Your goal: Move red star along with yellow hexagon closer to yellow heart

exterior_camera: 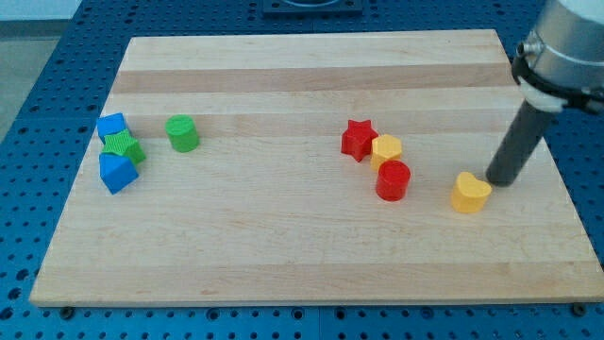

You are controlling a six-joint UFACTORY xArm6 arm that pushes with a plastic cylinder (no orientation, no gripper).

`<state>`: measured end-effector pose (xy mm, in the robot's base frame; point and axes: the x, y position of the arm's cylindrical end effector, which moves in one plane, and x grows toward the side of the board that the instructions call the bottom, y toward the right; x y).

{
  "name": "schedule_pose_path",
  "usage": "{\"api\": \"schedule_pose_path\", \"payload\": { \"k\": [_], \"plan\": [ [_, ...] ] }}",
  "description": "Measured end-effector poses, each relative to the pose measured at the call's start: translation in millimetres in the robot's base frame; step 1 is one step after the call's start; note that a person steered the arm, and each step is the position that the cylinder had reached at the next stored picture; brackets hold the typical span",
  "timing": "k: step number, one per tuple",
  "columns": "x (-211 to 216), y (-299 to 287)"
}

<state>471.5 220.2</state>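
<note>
Tabletop point(311, 255) of pale wood fills most of the view, one board resting on a blue perforated base point(38, 104). The arm's dark rod comes down from the view's top right; there are no jaws on it, so nothing is held, and my tip point(494, 182) rests just to the right of the yellow heart point(469, 193), at its upper edge.

Eight blocks lie on the board. Two are red: the red star point(358, 139) and a red cylinder point(393, 180). Two are yellow: the yellow hexagon point(386, 149), touching the star's right side and just above the cylinder, and the heart, apart to their right.

At the view's left sit two blue blocks point(111, 126) point(117, 172), a green block point(124, 147) wedged between them, and one green cylinder point(182, 133) nearby.
</note>
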Motion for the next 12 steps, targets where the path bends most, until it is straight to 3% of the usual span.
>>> {"api": "schedule_pose_path", "payload": {
  "k": [1, 3, 6, 7, 8, 10, 12],
  "plan": [
    [2, -46],
    [34, -36],
    [33, -28],
    [22, -21],
    [-22, -12],
    [-90, -111],
    [-100, -173]
  ]
}}
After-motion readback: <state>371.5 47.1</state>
